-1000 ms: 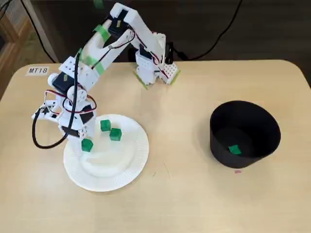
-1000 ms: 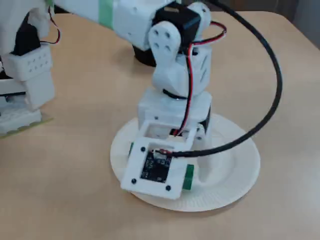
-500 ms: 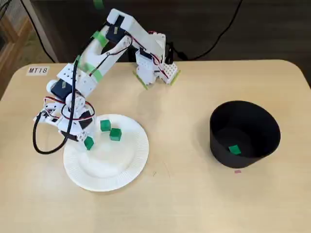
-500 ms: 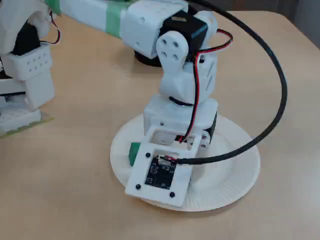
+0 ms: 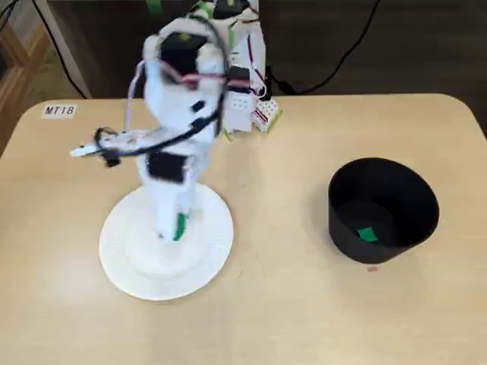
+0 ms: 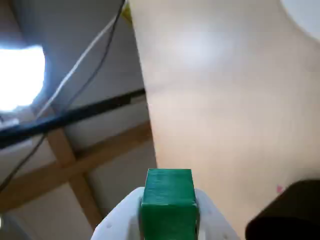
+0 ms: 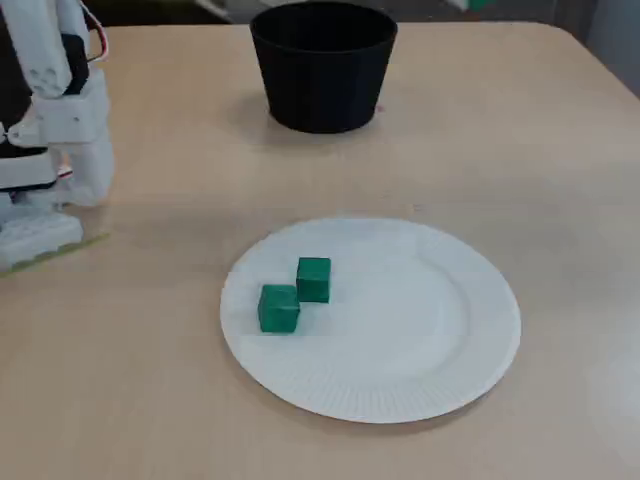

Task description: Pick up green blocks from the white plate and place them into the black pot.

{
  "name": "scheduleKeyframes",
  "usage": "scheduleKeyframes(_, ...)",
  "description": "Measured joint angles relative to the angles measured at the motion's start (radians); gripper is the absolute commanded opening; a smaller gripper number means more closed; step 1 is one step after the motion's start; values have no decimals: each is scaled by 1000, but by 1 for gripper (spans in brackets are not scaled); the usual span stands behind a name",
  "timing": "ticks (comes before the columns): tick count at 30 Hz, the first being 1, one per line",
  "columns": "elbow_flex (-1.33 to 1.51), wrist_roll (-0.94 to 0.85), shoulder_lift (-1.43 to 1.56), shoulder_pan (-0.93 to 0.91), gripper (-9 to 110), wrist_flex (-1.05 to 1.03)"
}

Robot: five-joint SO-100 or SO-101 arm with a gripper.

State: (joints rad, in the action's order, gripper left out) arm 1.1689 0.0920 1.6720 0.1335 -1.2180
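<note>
one green block (image 6: pixel 168 200) sits clamped in the claw (image 5: pixel 173 226) (blurred); in a fixed view the black pot (image 5: pixel 411 190) lies at three o'clock.

Green, white, black on a tan surface (image 7: pixel 520 150).
Green blocks (image 7: pixel 313 279) on ribbed white plate (image 7: pixel 400 395); black pot (image 7: pixel 322 70) at twelve o'clock; white jaws, third green block (image 6: pixel 168 200).
</note>
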Motion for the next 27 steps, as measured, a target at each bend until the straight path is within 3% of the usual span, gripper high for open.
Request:
scheduleKeyframes(7,397,60,199,410,-2,391)
scheduleKeyframes(13,796,52,304,472,-2,603)
scheduleKeyframes(19,940,23,307,483,-2,657)
scheduleKeyframes(22,942,20,307,491,20,657)
scheduleKeyframes(27,942,-6,319,506,31,655)
